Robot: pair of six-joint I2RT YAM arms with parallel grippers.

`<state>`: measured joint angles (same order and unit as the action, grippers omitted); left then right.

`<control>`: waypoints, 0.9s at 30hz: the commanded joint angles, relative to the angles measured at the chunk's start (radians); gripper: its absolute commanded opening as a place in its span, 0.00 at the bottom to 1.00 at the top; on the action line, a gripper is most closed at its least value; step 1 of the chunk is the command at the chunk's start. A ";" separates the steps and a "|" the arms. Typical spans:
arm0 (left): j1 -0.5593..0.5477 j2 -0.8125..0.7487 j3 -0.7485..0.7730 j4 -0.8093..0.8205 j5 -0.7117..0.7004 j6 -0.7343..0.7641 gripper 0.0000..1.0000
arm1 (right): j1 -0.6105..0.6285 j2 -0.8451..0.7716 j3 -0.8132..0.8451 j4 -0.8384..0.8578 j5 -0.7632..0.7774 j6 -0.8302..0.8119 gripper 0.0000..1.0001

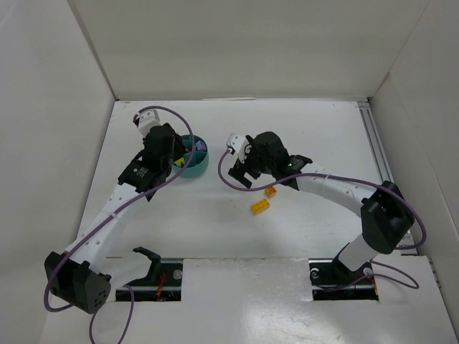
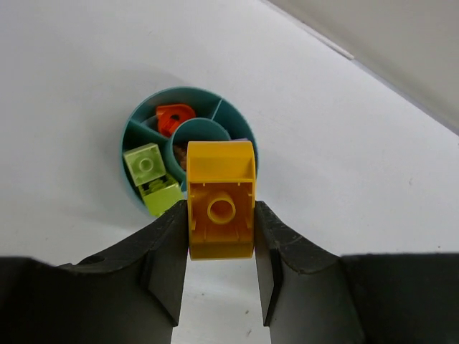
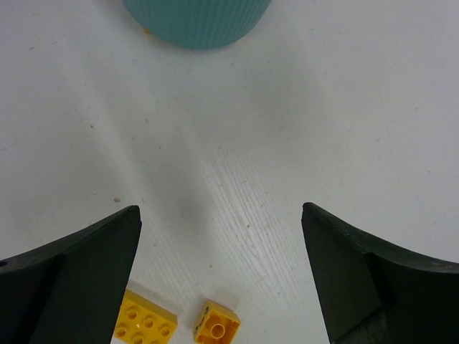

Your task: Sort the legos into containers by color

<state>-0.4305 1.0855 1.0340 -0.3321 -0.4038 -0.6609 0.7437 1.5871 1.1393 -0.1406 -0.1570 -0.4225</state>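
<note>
- my left tool (image 2: pixel 221 215) grips the yellow brick (image 2: pixel 221 188) over the teal dish (image 2: pixel 136 122); dropped askew, it could land among the green bricks (image 2: pixel 145 163).
- my right tool (image 3: pixel 221 210) gapes empty.

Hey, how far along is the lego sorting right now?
Done: two lime green bricks share one compartment of the teal dish, and an orange-red piece sits in another. In hand: the left gripper is shut on a yellow brick above the dish. Left: two more yellow bricks lie on the table by the open right gripper. The held brick hides part of the dish.
</note>
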 commanded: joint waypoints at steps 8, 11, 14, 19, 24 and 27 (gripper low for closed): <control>-0.002 0.033 -0.057 0.330 0.089 0.133 0.00 | -0.027 -0.096 -0.046 0.067 0.016 0.005 0.98; -0.002 0.077 -0.057 0.350 0.077 0.133 0.00 | -0.037 -0.096 -0.065 0.067 0.016 0.005 0.98; -0.002 0.112 -0.101 0.427 0.059 0.155 0.00 | -0.037 -0.107 -0.076 0.076 0.016 0.014 0.98; -0.002 0.174 -0.101 0.459 0.048 0.155 0.00 | -0.046 -0.125 -0.085 0.076 0.016 0.014 0.98; -0.002 0.195 -0.071 0.415 0.039 0.145 0.00 | -0.064 -0.125 -0.095 0.076 0.007 0.014 0.98; -0.002 0.159 -0.101 0.415 0.053 0.136 0.00 | -0.064 -0.125 -0.095 0.076 0.007 0.014 0.98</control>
<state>-0.4305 1.2984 0.9279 0.0425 -0.3431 -0.5247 0.6872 1.4982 1.0473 -0.1101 -0.1421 -0.4187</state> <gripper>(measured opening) 0.337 0.974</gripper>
